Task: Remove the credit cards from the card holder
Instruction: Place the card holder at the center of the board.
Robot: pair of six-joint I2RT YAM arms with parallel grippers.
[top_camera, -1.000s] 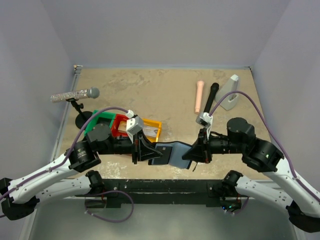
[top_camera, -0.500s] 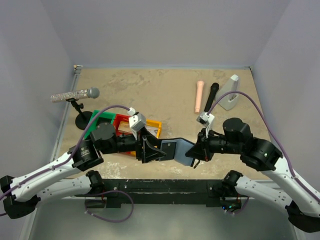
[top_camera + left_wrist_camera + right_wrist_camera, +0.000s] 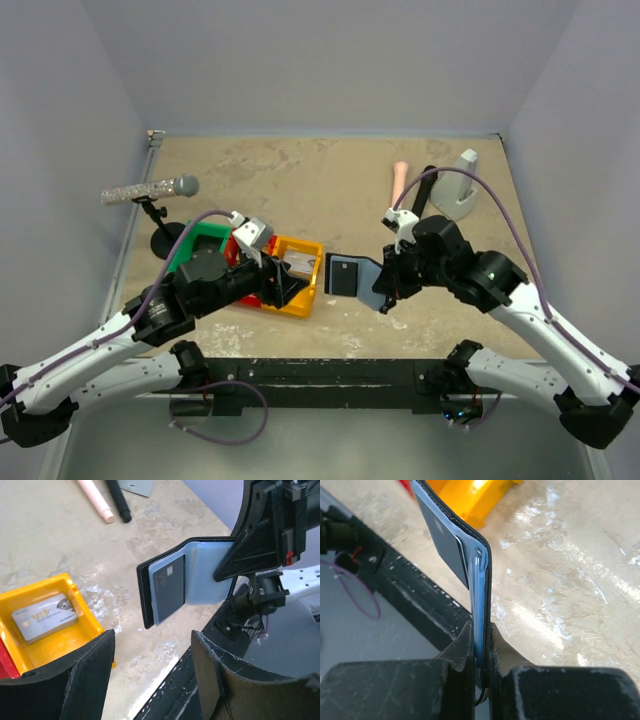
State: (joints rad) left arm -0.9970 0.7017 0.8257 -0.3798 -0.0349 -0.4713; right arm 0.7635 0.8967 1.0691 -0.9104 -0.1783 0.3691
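The card holder (image 3: 352, 277), a black bifold with pale blue inner faces, hangs open above the table just right of the yellow bin. My right gripper (image 3: 384, 291) is shut on its right flap (image 3: 479, 587). A dark credit card (image 3: 169, 587) sits in the left flap's pocket and also shows in the right wrist view (image 3: 447, 550). A silvery credit card (image 3: 44, 617) marked VIP lies flat in the yellow bin (image 3: 296, 288). My left gripper (image 3: 284, 290) is open and holds nothing (image 3: 152, 655), over the yellow bin.
Green (image 3: 197, 240), red (image 3: 238, 247) and yellow bins stand joined at left centre. A microphone on a stand (image 3: 150, 190) is at the far left. A pink stick (image 3: 400, 172), a black microphone (image 3: 429, 176) and a grey stand (image 3: 462, 185) lie at back right.
My left gripper opened and drew back left, away from the card holder. The right arm carried the holder down and farther from the table's front edge.
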